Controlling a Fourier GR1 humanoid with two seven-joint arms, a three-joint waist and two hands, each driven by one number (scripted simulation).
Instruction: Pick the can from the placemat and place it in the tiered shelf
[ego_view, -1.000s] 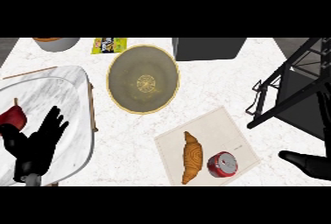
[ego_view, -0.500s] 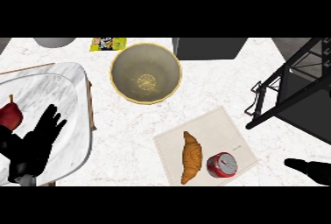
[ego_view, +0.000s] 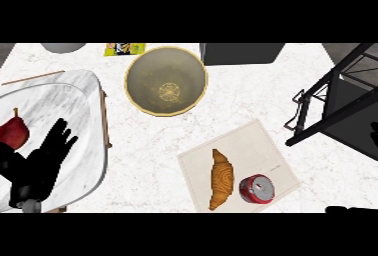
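A red can (ego_view: 257, 189) with a silver top lies on the pale placemat (ego_view: 260, 146) at the lower right, right of a croissant (ego_view: 221, 178). The black tiered shelf (ego_view: 341, 102) stands at the right edge. My left hand (ego_view: 43, 162) rests open at the lower left, fingers up, over a white marble tray (ego_view: 81, 115). Only a sliver of my right hand (ego_view: 353, 209) shows at the bottom right corner, right of the can and apart from it; its fingers are hidden.
A large round bowl (ego_view: 166, 80) with a yellow rim sits at the top centre. A red pear (ego_view: 14, 132) lies on the tray. A dark box (ego_view: 241, 52), a grey dish (ego_view: 63, 47) and a yellow packet (ego_view: 124, 48) line the far edge.
The view has barely shifted, so nearly everything sits in about the same place in the picture. My right hand has dropped toward the bottom right corner and is mostly out of sight. The can has not moved on the placemat.
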